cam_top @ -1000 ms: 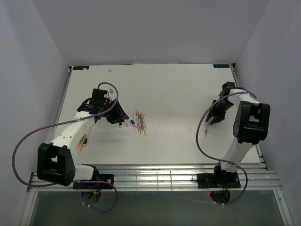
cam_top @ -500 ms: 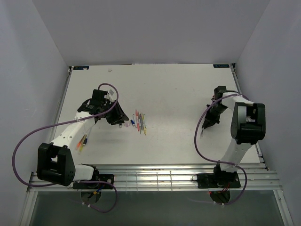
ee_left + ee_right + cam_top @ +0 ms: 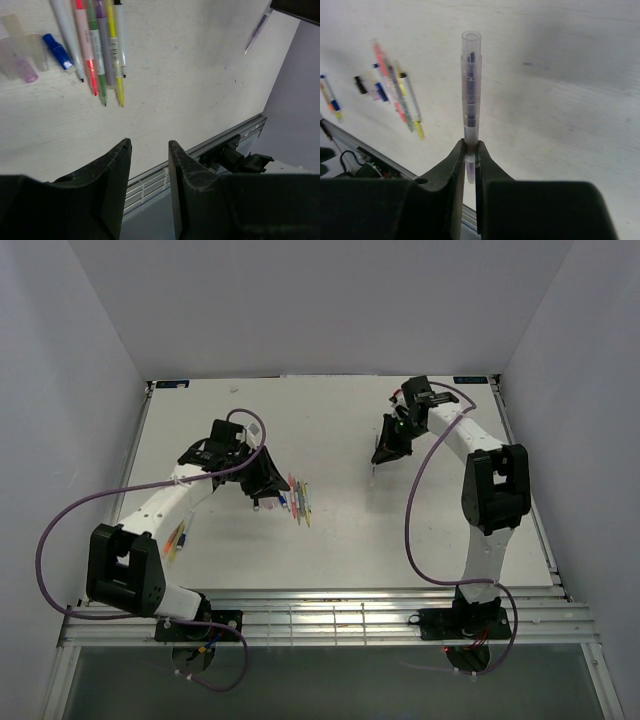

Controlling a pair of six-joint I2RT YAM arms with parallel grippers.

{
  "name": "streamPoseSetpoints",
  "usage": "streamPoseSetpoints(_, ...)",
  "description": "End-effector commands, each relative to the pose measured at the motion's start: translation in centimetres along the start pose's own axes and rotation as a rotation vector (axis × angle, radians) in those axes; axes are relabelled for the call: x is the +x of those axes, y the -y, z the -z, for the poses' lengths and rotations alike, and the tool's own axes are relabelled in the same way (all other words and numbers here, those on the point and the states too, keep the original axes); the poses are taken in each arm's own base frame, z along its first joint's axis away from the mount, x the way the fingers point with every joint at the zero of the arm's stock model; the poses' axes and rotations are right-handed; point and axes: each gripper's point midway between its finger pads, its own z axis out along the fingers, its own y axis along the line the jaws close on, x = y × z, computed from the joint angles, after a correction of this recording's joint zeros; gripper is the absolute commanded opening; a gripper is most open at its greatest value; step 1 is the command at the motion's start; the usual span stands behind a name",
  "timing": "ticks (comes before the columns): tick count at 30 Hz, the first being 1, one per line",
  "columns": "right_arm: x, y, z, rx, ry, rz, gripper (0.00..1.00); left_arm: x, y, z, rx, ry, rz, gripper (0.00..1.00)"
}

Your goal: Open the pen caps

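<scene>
Several uncapped pens [image 3: 299, 498] lie in a row at the table's middle; in the left wrist view [image 3: 97, 47] they are grey, pink, green and yellow. A blue cap [image 3: 57, 51] and clear caps [image 3: 20, 62] lie beside them. My left gripper [image 3: 263, 483] is open and empty just left of the row; in its own view [image 3: 149, 146] the jaws stand apart over bare table. My right gripper [image 3: 383, 451] is shut on a clear purple-tinted pen [image 3: 471, 85] with its cap on, held above the table right of the row, pen pointing out past the fingertips [image 3: 471, 146].
More pens, orange and blue [image 3: 178, 539], lie beside the left arm's forearm. A metal rail [image 3: 320, 620] runs along the near edge. Purple cables [image 3: 420, 510] loop off both arms. Walls close in on three sides.
My right arm has swung from the table's right side to the back middle, carrying the pen. My left gripper has shifted a little right, closer to the pen row.
</scene>
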Motion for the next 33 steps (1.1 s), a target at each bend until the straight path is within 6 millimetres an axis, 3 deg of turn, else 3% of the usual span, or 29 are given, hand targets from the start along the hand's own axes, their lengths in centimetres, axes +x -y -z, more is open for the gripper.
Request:
streamPoseSetpoints(1,0.5,-6.8,0.4,-0.197,-0.051,0.032,0.08,0.2,4.3,-0.4,0.1,-0.022,-0.063,0.46)
streamPoseSetpoints(3,1.1,-9.7,0.3,-0.278,-0.079,0.05,0.08,0.3,5.7,-0.7,0.143,-0.024,-0.076,0.46)
streamPoseSetpoints(7,2.4,-13.2,0.0,-0.368,-0.13,0.083,0.08,0.8,7.9,-1.2,0.181,-0.019,-0.137,0.46)
streamPoseSetpoints(12,3.8,-16.0,0.0,-0.424,-0.154,0.131,0.08,1.0,7.7,-1.9,0.158,-0.03,-0.131,0.47)
streamPoseSetpoints(20,5.6,-17.9,-0.6,-0.463,-0.184,0.154,0.08,2.2,7.8,-2.7,0.146,-0.063,-0.122,0.48)
streamPoseSetpoints(33,6.2,-19.0,-0.3,-0.512,-0.204,0.151,0.08,2.9,7.7,-3.6,0.127,-0.079,-0.119,0.48)
